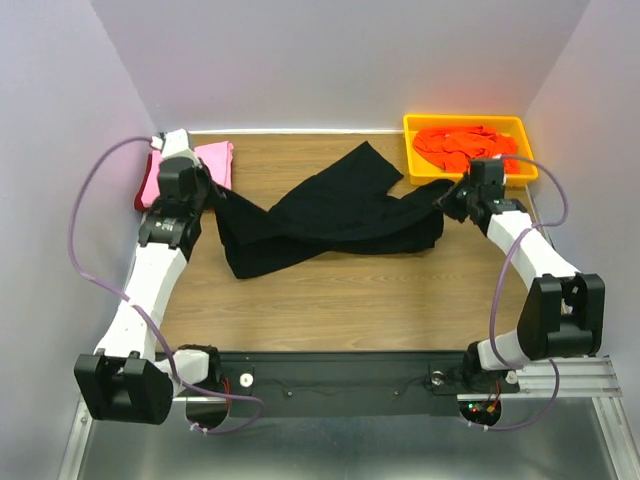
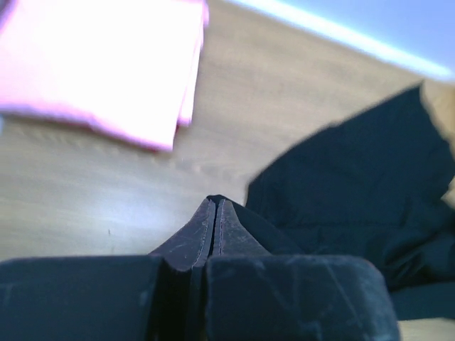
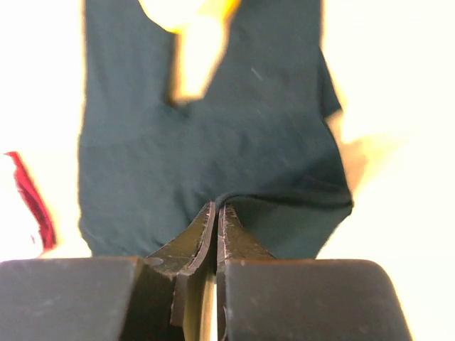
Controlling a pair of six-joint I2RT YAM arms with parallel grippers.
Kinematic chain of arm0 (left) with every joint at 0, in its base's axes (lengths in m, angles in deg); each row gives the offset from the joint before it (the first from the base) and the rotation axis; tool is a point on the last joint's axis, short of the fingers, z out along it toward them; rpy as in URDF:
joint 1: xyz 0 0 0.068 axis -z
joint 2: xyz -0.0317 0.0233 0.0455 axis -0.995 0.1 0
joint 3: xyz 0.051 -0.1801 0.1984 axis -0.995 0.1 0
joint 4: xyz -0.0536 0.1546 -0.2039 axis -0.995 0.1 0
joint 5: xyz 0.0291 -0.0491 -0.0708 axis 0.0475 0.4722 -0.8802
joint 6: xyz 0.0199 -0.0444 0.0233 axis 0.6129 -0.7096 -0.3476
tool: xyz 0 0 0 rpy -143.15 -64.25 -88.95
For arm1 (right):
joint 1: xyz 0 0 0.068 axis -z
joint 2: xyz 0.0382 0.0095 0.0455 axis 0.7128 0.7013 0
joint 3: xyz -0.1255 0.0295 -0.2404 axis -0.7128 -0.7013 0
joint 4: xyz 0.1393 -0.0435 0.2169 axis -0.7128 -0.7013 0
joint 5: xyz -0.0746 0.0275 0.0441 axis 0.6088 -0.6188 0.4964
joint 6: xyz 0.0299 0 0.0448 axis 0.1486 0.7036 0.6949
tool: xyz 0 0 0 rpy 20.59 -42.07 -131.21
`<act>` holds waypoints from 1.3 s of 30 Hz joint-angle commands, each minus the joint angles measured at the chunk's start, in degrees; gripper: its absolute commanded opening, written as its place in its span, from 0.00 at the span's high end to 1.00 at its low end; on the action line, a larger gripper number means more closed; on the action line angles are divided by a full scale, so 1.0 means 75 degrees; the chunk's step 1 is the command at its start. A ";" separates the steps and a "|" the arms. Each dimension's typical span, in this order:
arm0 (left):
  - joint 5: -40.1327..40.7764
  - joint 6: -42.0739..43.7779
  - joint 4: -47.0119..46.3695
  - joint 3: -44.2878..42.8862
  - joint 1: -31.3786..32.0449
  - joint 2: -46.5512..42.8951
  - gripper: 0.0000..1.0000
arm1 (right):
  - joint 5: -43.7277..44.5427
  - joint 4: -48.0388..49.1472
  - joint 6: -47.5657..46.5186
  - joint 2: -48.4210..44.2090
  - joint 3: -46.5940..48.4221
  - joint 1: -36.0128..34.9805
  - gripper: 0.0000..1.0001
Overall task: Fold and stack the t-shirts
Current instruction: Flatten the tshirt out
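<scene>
Top external view: black t-shirt (image 1: 330, 215) noted across mid-table, long axis running L–R, twisted and bunched, not yet folded. One lobe is thrown toward the far edge, another sags toward the near-left. L gripper (image 1: 212, 197) is found at the shirt's left end and R gripper (image 1: 447, 200) at its right end. Each arm is nearest its own end, so the garment is spanned between both.

L wrist view: jaws are closed tight, w/ black cloth running off from the tips to the right. A pinch on the fabric edge is judged likely, though little cloth is seen in the bite. R wrist view: jaws are clamped on the shirt's edge, fabric spreading away ahead.

Folded pink t-shirt (image 1: 212, 160) is sited far-left, w/ dark red t-shirt (image 1: 141, 199) edge showing beneath. Unfolded orange t-shirt (image 1: 462, 143) is held in yellow tray (image 1: 415, 125), far-right.

Next move est.: a pull apart along the L–R axis to clear the twist.
</scene>
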 commanded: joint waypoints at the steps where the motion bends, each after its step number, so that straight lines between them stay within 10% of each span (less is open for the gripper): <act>1: 0.0292 -0.0153 -0.0390 -0.1639 -0.0240 0.0017 1.00 | 0.0454 -0.0514 -0.1007 -0.0465 0.2277 0.0155 0.99; 14: 0.0574 -0.0143 -0.1641 -0.6362 -0.0346 -0.0309 1.00 | 0.2152 -0.1115 -0.3608 -0.0335 0.8412 0.0202 0.99; 27: 0.0128 0.0736 -0.1902 -0.6341 -0.0346 -0.2302 1.00 | 0.2225 -0.0834 -0.4840 -0.2619 0.7174 0.0179 0.99; 39: -0.0106 0.1171 -0.1107 -0.6975 -0.0346 -0.1778 1.00 | 0.1616 -0.0576 -0.5134 -0.3711 0.6154 -0.0091 0.99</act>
